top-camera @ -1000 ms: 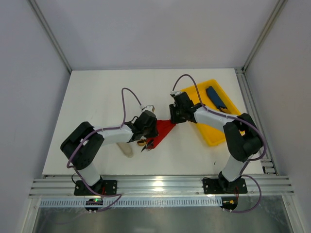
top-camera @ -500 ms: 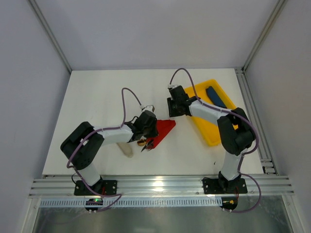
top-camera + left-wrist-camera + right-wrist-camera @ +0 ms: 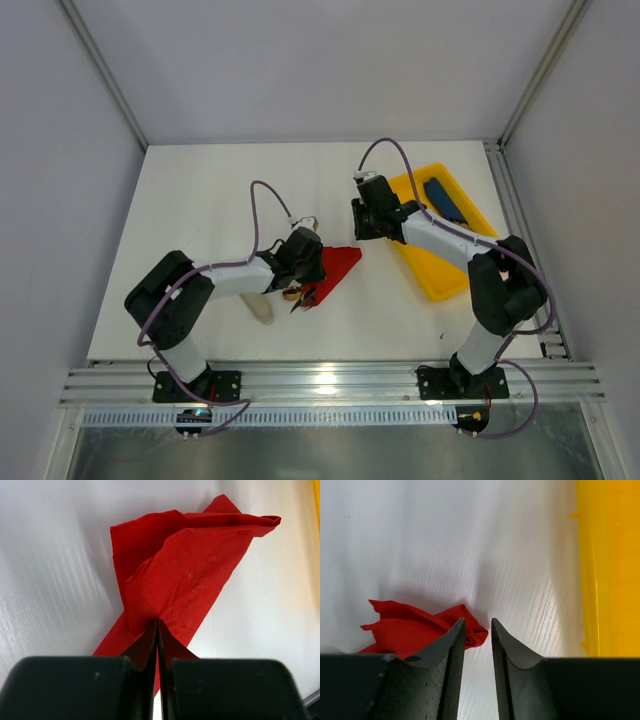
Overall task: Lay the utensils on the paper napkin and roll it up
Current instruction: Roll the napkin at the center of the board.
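The red paper napkin (image 3: 338, 263) lies crumpled and folded on the white table, also seen in the left wrist view (image 3: 185, 575). My left gripper (image 3: 310, 268) is shut on its near edge (image 3: 158, 622). A small gold-brown piece (image 3: 292, 293), likely the utensils, shows just below the left gripper; the dark ends of others show beside it. My right gripper (image 3: 358, 232) is open and empty, held above the table just beyond the napkin's far corner (image 3: 420, 625). Its fingers (image 3: 451, 645) stand a little apart.
The yellow tray (image 3: 432, 268) sits to the right, with a flat dark-blue item (image 3: 445, 200) in it; its edge shows in the right wrist view (image 3: 610, 570). A pale beige sleeve (image 3: 260, 308) lies near the left arm.
My right gripper has let go of the napkin's far corner and pulled back up and away. The napkin's corner has settled on the table. The left gripper has stayed put.
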Robot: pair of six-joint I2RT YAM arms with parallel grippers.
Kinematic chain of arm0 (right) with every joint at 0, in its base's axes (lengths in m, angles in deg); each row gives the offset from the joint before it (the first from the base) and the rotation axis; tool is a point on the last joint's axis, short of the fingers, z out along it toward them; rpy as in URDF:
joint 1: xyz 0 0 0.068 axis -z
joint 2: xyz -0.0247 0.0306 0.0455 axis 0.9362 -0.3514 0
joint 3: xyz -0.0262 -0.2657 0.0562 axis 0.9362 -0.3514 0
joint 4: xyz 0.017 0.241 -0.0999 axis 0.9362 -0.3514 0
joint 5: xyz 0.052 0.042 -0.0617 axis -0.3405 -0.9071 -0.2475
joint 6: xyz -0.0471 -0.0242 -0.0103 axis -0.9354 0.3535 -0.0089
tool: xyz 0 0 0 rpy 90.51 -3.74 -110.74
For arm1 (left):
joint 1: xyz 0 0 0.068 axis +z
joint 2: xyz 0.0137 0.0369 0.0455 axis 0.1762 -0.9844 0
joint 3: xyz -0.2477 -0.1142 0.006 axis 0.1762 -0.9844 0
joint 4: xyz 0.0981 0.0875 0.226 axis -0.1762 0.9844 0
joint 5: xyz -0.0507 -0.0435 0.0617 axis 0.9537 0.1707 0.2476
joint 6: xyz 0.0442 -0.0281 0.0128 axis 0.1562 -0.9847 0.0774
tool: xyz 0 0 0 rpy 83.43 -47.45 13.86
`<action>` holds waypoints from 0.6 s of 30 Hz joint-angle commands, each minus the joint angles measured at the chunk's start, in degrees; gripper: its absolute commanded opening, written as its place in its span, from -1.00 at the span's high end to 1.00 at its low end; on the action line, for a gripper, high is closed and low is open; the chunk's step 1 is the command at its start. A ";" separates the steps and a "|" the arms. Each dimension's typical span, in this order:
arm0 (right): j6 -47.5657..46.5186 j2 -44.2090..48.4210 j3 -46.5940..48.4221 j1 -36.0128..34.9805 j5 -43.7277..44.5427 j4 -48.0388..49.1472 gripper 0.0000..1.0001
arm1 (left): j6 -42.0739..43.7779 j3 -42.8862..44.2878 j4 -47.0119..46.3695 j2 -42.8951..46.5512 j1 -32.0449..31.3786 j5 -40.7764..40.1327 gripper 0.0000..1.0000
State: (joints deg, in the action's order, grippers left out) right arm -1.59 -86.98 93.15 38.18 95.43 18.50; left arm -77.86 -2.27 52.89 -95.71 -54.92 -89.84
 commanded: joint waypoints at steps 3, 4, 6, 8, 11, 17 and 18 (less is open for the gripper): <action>0.84 6.36 -4.35 0.22 -4.10 0.65 0.22 | 1.01 -0.83 1.04 -0.64 -0.05 -0.50 1.00; 0.85 6.62 -4.79 0.22 -5.07 0.74 0.14 | 0.92 -0.83 1.04 -0.63 -0.05 -0.41 1.00; 0.41 6.63 -5.58 0.22 -5.08 1.00 0.07 | 1.01 -0.74 1.04 -0.63 -0.14 -0.32 1.00; 0.06 5.58 -5.15 0.22 -4.99 0.48 0.07 | 0.92 -0.65 1.21 -0.63 -0.05 -0.32 1.00; -0.56 4.08 -4.79 0.22 -5.60 0.21 0.13 | 0.92 -0.65 1.39 -0.37 -0.05 -0.67 1.00; -0.74 1.18 -3.56 0.22 -7.89 0.56 0.27 | 1.01 -0.65 1.39 -0.55 -0.05 -0.58 1.00; -0.91 0.22 -3.30 0.22 -8.06 0.56 0.28 | 1.09 -0.65 1.39 -0.55 -0.05 -0.58 1.00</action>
State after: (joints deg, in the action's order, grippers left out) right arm -1.51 -85.15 88.01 38.18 88.61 17.96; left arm -77.83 -2.27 52.89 -95.71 -54.90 -89.84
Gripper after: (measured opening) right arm 0.365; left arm 0.002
